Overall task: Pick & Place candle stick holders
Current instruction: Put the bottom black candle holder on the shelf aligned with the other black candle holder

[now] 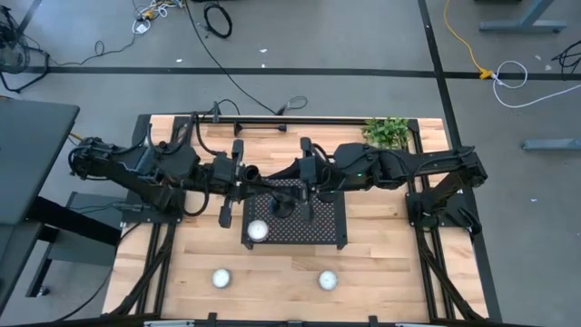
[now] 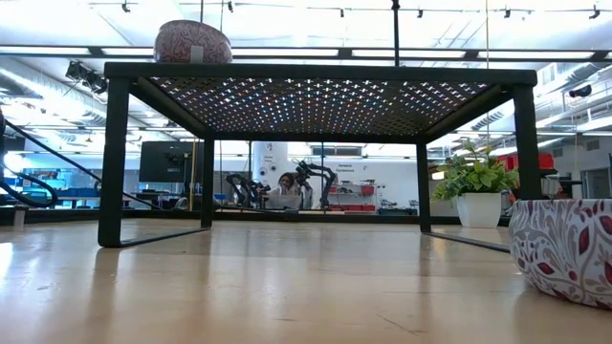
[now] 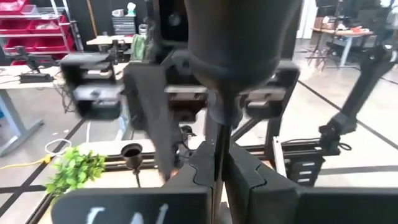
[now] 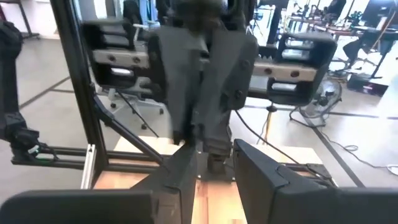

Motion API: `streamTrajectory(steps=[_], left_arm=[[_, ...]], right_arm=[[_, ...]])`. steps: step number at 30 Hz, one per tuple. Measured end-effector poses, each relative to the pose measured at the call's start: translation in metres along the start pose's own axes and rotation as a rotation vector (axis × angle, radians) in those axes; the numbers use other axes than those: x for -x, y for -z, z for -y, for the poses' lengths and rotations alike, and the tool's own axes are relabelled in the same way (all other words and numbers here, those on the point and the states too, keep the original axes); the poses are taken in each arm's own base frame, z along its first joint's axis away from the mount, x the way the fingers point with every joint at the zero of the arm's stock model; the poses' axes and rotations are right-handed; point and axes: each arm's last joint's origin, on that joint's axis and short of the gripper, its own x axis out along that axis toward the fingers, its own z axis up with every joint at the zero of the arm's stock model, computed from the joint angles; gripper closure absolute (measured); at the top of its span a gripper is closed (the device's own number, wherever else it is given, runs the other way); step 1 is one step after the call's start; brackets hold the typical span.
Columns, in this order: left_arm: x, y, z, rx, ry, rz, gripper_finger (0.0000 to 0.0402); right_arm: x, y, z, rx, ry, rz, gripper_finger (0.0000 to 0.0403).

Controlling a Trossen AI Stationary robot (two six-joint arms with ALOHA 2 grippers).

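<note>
My left gripper (image 1: 257,174) (image 3: 219,158) is shut on a black candle stick holder (image 3: 236,56), held upright over the far left part of the black perforated tray (image 1: 338,238). My right gripper (image 1: 298,174) (image 4: 216,149) faces it tip to tip from the table's right. A dark part sits at its tips; what it is does not show. A second small holder (image 3: 132,152), with a cup top on a thin stem, stands farther off toward the plant. A dark round thing (image 1: 283,207) on the tray may be a third holder. My left gripper pinches the holder's thin stem (image 3: 217,148) between its two fingers, below the wide cup end. The fingers come level from the table's left and lie across the stem. The holder stands upright in the hold; its lower end is hidden by the fingers.
The tray stands on four legs (image 2: 115,162) above the table. A patterned round candle (image 1: 258,231) (image 2: 191,43) sits on its near left corner. Two more candles (image 1: 221,278) (image 1: 327,280) lie on the table's near part. A potted plant (image 1: 388,132) stands at the far right.
</note>
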Motion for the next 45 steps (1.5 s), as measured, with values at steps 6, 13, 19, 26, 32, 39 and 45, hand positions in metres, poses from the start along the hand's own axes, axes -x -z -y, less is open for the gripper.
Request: streamTrajectory(steps=[6, 13, 19, 26, 32, 39, 45], left_arm=[[0.0, 0.001, -0.001, -0.026, -0.027, -0.008, 0.0387], [0.0, 0.001, -0.001, -0.025, -0.024, -0.005, 0.0387], [0.0, -0.001, -0.001, -0.021, -0.035, 0.012, 0.0387], [0.0, -0.001, -0.001, -0.021, -0.035, 0.012, 0.0387], [0.0, 0.0, -0.001, -0.022, -0.035, 0.008, 0.0387], [0.0, 0.0, -0.001, -0.027, -0.035, 0.002, 0.0376], [-0.001, 0.001, -0.001, -0.025, -0.034, -0.001, 0.0371]], right_arm=[[-0.003, 0.002, -0.002, -0.026, -0.036, -0.008, 0.0296], [-0.008, 0.006, -0.003, -0.024, -0.017, -0.016, 0.0296], [-0.019, 0.014, -0.005, -0.026, -0.026, -0.042, 0.0295], [-0.018, 0.013, -0.006, -0.015, -0.019, -0.037, 0.0296], [-0.018, 0.015, -0.005, 0.025, -0.006, -0.054, 0.0348], [-0.018, 0.017, -0.005, 0.062, 0.0, -0.081, 0.0394], [-0.017, 0.019, -0.004, 0.079, 0.035, -0.105, 0.0399]])
